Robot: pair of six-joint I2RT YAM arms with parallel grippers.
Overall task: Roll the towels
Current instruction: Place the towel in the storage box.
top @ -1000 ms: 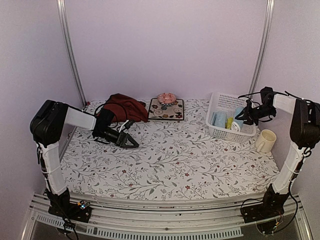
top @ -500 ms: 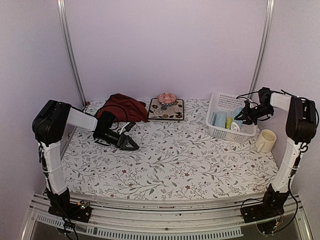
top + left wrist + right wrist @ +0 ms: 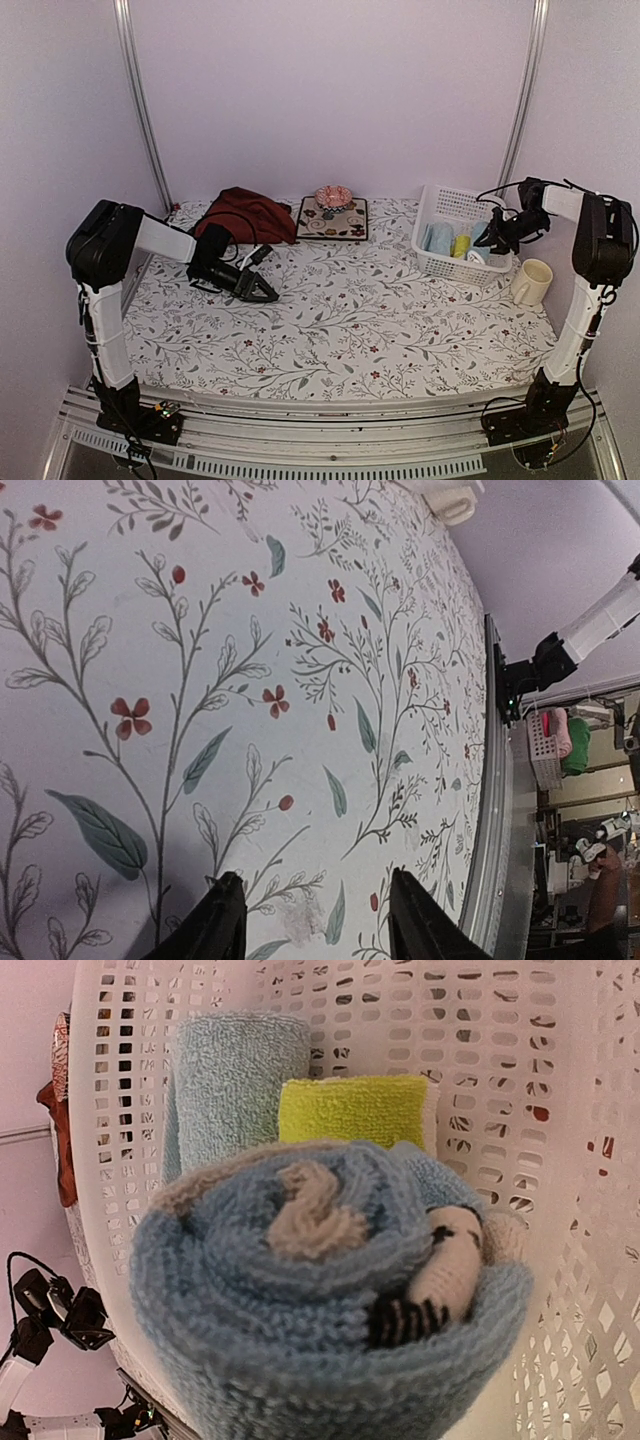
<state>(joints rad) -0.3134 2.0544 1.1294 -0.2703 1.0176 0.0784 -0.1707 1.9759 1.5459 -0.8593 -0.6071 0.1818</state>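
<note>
Just before right hand [image 3: 497, 236], rolled towel [image 3: 330, 1290].

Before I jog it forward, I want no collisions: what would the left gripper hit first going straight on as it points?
Most likely the floral table covering: the open left gripper points low across a bare stretch of it. Nothing else shows in that line; depth is unclear.

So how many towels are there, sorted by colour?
Blue towels: 2, a plain roll and a printed roll
Yellow towel: 1
Dark red towel: 1
Total: 4
</note>
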